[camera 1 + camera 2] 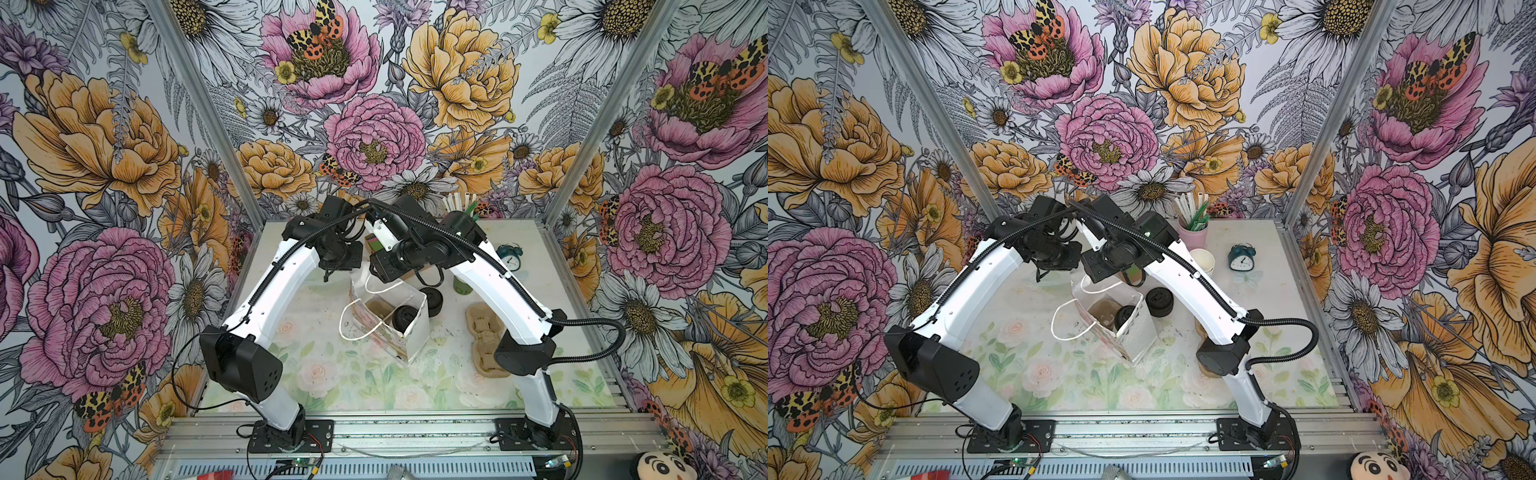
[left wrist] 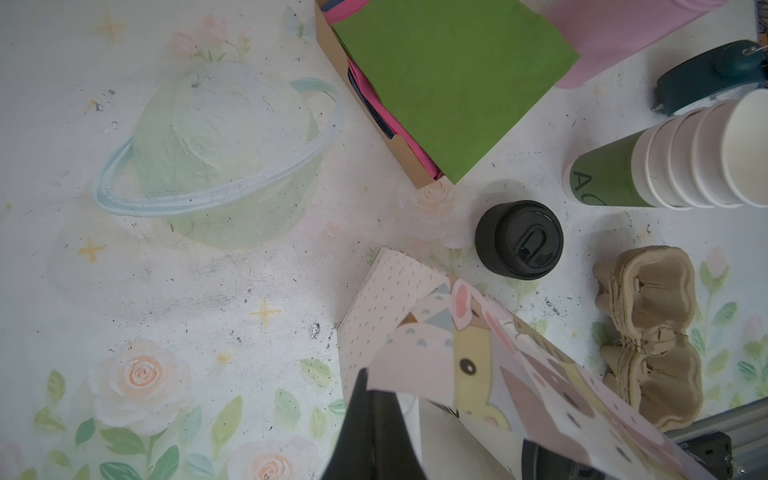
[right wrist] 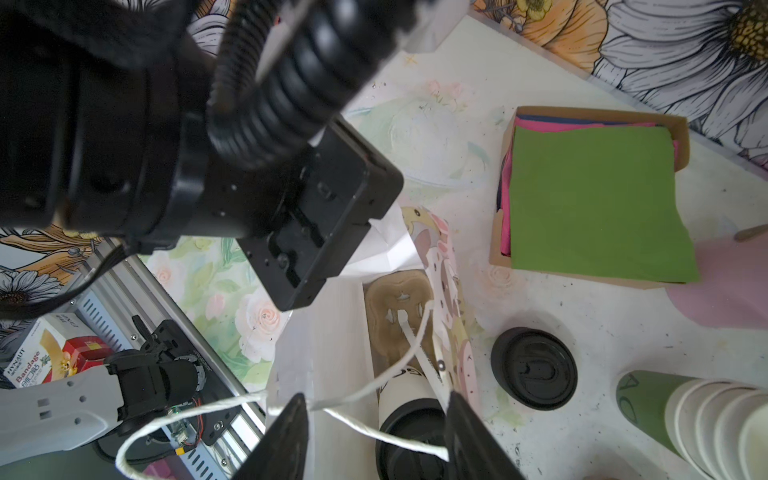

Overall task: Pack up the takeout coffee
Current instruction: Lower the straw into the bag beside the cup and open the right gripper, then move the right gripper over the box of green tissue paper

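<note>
The takeout coffee (image 1: 404,318) (image 1: 1124,316), a pale cup with a black sip lid, stands inside a white paper bag (image 1: 417,332) (image 1: 1144,332) at mid table, beside a brown pulp carrier (image 3: 395,316). In the right wrist view the takeout coffee (image 3: 409,419) lies below my right gripper (image 3: 377,397). That gripper is open, its fingers apart on either side of the cup, with the bag's white string handle (image 3: 374,432) lying across the gap. My left gripper (image 2: 374,415) is shut on the bag's patterned rim (image 2: 415,370) at the bag's far left edge.
A squat pile of black lids (image 1: 432,301) (image 2: 519,239) stands right of the bag. Behind it are stacked paper cups (image 2: 685,162), a box of green napkins (image 3: 594,199), a pink straw cup (image 1: 1192,232) and a clock (image 1: 1241,257). Pulp carriers (image 1: 486,336) lie to the right.
</note>
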